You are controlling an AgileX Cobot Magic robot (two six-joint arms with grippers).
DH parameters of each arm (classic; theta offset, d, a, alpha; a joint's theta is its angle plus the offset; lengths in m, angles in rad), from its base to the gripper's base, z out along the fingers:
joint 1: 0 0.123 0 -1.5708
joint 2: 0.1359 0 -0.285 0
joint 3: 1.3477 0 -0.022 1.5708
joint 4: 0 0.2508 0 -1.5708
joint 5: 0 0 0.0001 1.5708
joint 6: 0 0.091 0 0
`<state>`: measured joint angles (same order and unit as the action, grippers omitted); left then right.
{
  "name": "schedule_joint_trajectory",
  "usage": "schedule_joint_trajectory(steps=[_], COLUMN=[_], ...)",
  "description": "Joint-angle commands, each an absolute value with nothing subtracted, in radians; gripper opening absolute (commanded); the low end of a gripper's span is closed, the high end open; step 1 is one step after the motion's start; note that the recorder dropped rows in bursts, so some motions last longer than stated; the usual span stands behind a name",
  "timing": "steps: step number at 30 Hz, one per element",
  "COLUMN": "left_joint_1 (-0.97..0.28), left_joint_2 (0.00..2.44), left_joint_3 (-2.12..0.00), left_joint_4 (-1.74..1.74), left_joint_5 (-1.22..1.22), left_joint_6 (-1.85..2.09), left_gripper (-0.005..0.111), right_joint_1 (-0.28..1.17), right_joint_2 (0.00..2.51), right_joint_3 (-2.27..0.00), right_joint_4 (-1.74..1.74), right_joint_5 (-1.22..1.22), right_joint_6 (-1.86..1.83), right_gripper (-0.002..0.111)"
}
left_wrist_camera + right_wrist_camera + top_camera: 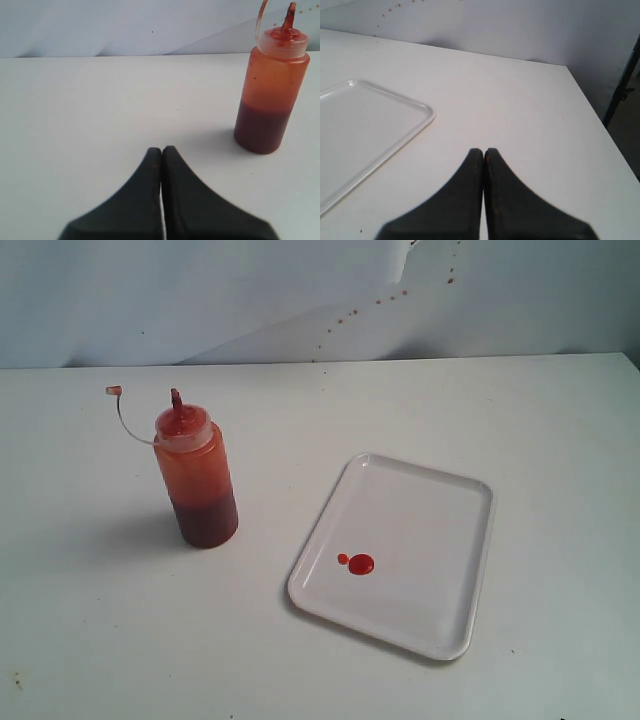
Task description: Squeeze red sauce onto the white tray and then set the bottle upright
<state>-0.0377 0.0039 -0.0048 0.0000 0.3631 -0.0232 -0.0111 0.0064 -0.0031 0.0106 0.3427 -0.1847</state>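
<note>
Left gripper [161,150] and right gripper [484,151] closed, empty — uncapped squeeze bottle [195,480] stands on desk [300,670]; a bump could spill it.

White table [120,640] meets a pale backdrop [150,300] flecked with red.

No readable text, label, brand name, number or sign in any of the three views. Surfaces checked: the bottle [197,480], the white tray [425,525] and the tabletop [520,410]. All are plain, with nothing printed or embossed that can be made out.
</note>
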Motion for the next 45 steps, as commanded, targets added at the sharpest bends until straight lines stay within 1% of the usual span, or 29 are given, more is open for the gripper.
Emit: schedule_joint_trajectory(steps=[1, 45], left_joint_1=[-0.037, -0.037], left_joint_2=[0.0, 0.0], left_joint_3=[0.0, 0.0], left_joint_4=[0.0, 0.0], left_joint_5=[0.348, 0.348], left_joint_6=[-0.022, -0.022], left_gripper=[0.0, 0.0], right_joint_1=[0.001, 0.001], right_joint_2=[0.0, 0.0], right_joint_3=[0.0, 0.0], right_joint_4=[0.015, 0.015], right_joint_5=[0.345, 0.345], right_joint_6=[-0.159, -0.148], right_gripper=[0.0, 0.0])
